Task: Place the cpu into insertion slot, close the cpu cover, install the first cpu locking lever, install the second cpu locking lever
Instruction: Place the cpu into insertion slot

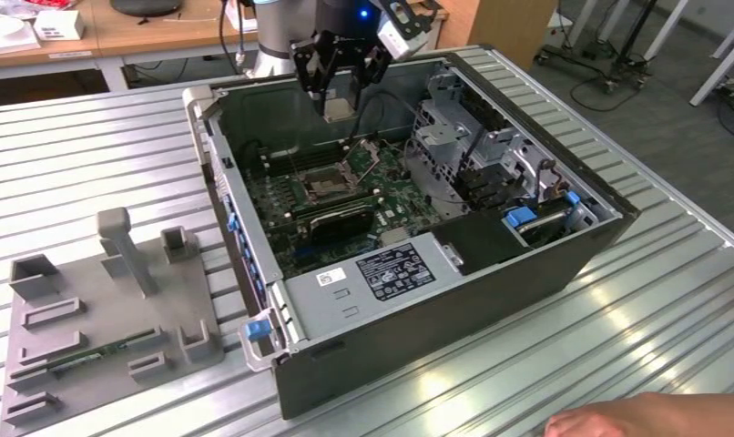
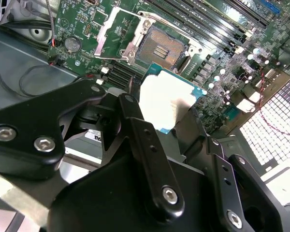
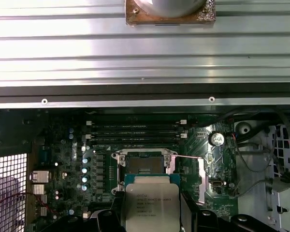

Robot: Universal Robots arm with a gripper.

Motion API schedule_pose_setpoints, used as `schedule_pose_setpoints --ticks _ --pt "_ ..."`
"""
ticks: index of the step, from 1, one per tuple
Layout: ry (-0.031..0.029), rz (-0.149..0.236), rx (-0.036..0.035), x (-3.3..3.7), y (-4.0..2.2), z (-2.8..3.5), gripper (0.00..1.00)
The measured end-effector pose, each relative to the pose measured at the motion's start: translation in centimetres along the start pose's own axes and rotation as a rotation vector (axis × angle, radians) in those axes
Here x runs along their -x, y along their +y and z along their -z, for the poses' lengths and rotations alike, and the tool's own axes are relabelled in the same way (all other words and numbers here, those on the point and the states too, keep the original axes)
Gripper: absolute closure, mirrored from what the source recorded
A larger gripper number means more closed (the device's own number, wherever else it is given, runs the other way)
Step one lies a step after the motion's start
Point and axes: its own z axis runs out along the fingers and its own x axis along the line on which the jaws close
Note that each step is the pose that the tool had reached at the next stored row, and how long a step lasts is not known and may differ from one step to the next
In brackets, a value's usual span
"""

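My gripper (image 1: 339, 93) hangs above the open computer case, shut on the cpu (image 1: 338, 111), a flat square chip with a silver-tan top. In both wrist views the cpu (image 2: 163, 99) (image 3: 152, 205) sits between the black fingers (image 2: 144, 137). It hovers clear of the board, just to one side of the insertion slot (image 2: 164, 48) (image 3: 144, 166) (image 1: 322, 187). The slot is bare, its dark contact field showing. The cpu cover (image 2: 105, 30) is swung open beside the slot. A thin wire lever (image 3: 186, 157) stands released next to it.
The case's metal drive cage (image 1: 464, 146) rises on the exterior view's right of the board, and a power supply (image 1: 385, 271) lies at the near end. Long black memory slots (image 3: 135, 133) run beside the socket. A grey fixture tray (image 1: 100, 309) lies at left; a hand (image 1: 635, 419) rests at the bottom right.
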Motion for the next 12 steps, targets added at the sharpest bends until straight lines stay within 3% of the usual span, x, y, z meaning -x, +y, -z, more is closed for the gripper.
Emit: schedule_pose_setpoints --ticks 12 --pt "0.0 0.0 0.0 0.01 -0.03 -0.36 0.46"
